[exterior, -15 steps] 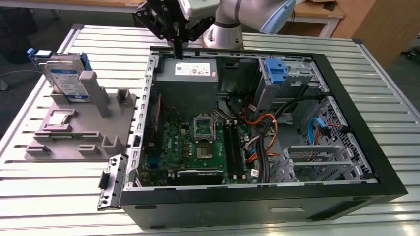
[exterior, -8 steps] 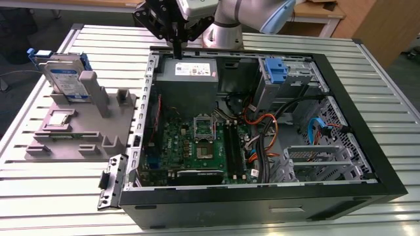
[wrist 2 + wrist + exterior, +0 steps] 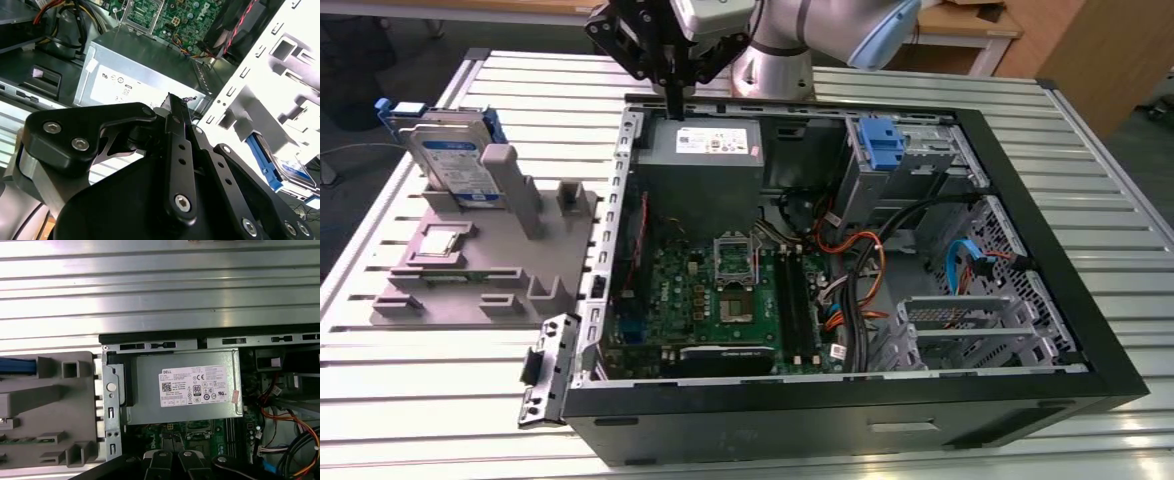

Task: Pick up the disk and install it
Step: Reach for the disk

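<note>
On the grey stand: disk on edge, long axis apparently upright | gripper fingers closed, empty.

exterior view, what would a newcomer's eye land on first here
The open black computer case with its green motherboard dominates the middle of the slatted table. Above its far edge the end effector hangs over the grey power supply, holding nothing. On the exterior view's left, the disk stands on edge in a grey fixture.
</note>
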{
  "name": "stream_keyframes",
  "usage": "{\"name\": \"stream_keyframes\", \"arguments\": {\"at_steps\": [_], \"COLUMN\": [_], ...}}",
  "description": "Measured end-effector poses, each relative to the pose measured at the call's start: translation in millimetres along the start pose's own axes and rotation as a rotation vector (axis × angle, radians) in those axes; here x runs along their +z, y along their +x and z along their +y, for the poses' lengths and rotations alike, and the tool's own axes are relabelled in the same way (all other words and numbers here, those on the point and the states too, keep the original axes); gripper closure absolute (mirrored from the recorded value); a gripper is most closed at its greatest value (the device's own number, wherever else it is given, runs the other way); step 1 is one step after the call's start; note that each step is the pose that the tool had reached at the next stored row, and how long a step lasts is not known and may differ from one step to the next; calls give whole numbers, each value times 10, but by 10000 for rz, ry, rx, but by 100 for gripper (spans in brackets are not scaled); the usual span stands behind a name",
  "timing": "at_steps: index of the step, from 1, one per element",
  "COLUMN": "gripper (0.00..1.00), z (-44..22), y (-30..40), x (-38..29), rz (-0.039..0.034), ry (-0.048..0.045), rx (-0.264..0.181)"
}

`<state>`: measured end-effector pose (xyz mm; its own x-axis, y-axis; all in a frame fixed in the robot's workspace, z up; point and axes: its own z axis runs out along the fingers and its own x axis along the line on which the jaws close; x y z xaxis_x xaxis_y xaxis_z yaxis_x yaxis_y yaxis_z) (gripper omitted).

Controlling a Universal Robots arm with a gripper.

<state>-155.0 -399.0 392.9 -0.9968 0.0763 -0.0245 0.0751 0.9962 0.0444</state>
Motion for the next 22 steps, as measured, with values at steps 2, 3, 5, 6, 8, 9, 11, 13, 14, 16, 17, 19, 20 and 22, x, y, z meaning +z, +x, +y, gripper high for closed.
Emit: {"name": "stream_keyframes", "arguments": {"at_steps": [2, 3, 5, 6, 8, 9, 11, 13, 14, 16, 17, 19, 20, 22], "gripper": [89, 89, 89, 89, 89, 89, 89, 89, 89, 89, 89, 89, 89, 89], "z": [-2, -2, -3, -4, -4, -5, -6, -7, -8, -9, -9, -11, -11, -13], "y": [24, 33, 42, 48, 59, 65, 78, 91, 99, 114, 122, 140, 149, 165], "x": [0, 0, 0, 0, 1, 1, 1, 1, 0, 0, 0, 0, 0, -1], "rz": [0, 0, 0, 0, 0, 0, 0, 0, 0, 0, 0, 0, 0, 0], "ry": [1, 0, 0, 0, 0, 0, 0, 1, 1, 1, 1, 0, 0, 0], "rx": [0, 0, 0, -1, 0, 0, -1, -1, -1, 0, 0, 0, 0, 0]}}
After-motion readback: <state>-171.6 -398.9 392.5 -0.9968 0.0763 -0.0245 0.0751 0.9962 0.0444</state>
